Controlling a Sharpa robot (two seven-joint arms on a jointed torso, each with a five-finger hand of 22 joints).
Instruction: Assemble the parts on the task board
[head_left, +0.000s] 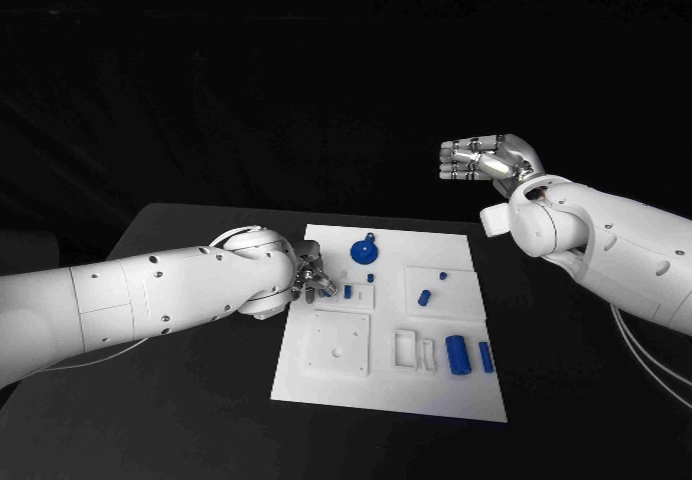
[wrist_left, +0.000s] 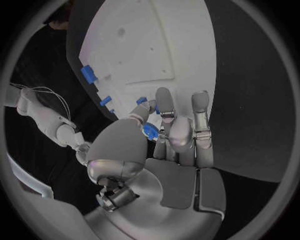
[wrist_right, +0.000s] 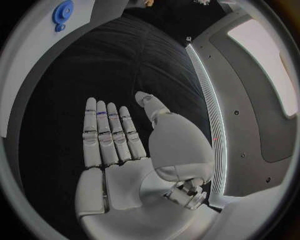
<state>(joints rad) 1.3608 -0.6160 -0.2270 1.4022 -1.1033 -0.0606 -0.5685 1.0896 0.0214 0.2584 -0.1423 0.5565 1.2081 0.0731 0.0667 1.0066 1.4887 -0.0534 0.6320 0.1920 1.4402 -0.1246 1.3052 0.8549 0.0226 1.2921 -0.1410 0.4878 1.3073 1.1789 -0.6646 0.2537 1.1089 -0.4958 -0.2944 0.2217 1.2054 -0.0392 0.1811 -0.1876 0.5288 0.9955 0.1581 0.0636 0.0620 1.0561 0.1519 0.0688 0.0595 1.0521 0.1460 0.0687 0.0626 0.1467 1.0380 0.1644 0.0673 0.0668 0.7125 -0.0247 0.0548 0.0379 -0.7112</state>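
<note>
On the near end of the board lie two blue cylinders, side by side. Midway, the left hand rests at the board's left edge, fingers pinching a small blue part. Farther on sits a round blue disc. Beyond, the right hand hangs raised off the board, fingers straight and together, holding nothing.

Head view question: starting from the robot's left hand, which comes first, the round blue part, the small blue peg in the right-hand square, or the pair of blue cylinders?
1. Round blue part, near the board's far edge, closest to the left hand.
2. Small blue peg, mid-board, toward the right side.
3. Pair of blue cylinders, near the board's right front corner, farthest.
</note>
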